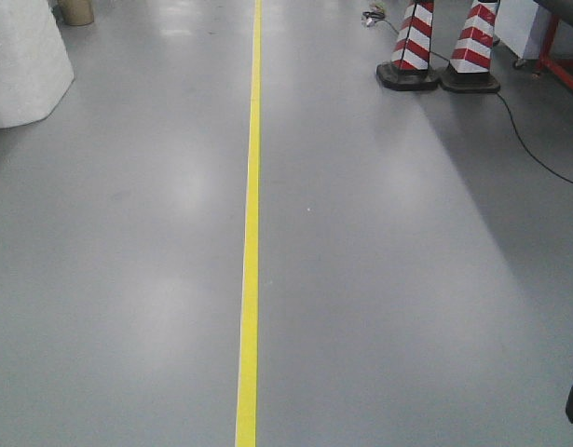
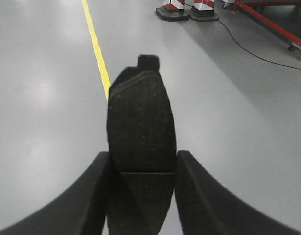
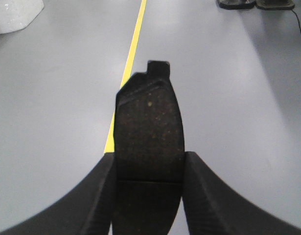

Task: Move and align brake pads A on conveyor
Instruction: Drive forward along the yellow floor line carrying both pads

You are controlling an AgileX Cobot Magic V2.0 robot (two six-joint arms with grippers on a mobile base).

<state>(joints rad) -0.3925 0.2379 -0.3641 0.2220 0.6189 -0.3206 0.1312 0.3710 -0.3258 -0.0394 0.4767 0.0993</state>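
Two pads are clamped, left pad (image 2: 140,122) in your left gripper (image 2: 142,161), right pad (image 3: 149,127) in your right gripper (image 3: 149,161), above grey floor (image 1: 407,279), conveyor unseen, so carry them level and square.

dark brake pad (image 3: 149,142) tight between the right jaws, yellow floor line (image 3: 133,44) behind

The left brake pad (image 2: 140,122) looked rough, grainy, matt (the right brake pad (image 3: 149,132) likewise, gold-flecked). The floor (image 1: 407,279) was smooth, semi-glossy.
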